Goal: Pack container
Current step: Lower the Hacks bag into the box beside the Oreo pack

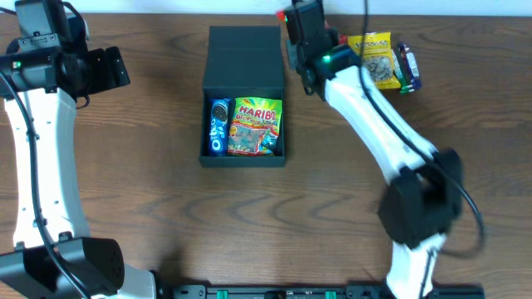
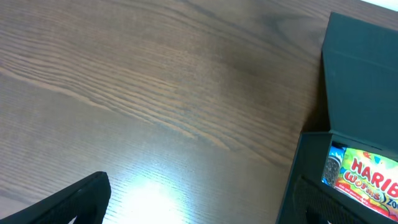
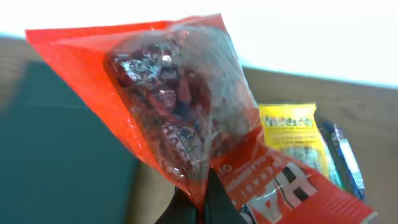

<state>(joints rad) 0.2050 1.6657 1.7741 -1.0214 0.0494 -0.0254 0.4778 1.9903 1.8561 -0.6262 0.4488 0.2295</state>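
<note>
Right now the container (image 1: 243, 159) sits in the middle of the table (image 1: 150, 191). Its lid (image 1: 243, 50) lies flat behind it, so the top is open for things to go in. Inside, a blue cookie pack (image 1: 219, 126) and a gummy bag (image 1: 256, 126) lie side by side.

The right end effector (image 3: 199, 208) is pinched tight on one edge of a red snack bag (image 3: 180, 118). The bag is off the table, near the back right corner of the container. I think it is held by the edge so it can be let go over the open box without the fingers bumping the walls. A yellow snack pack (image 1: 371, 58) and a dark blue pack (image 1: 407, 66) lie on the table past the right arm, touching each other. They look like they are waiting their turn.

The left end effector (image 2: 199, 193) is spread wide and holds nothing. It hangs over bare table to the left of the container, out of the way.

Some things are hard to see. From above, the right arm covers almost all of the red bag. The big words on the red bag are upside down and cut off. Only the tips of the right fingers show. The words on the dark blue pack are too small to read. I cannot tell how much room is left in the container.
</note>
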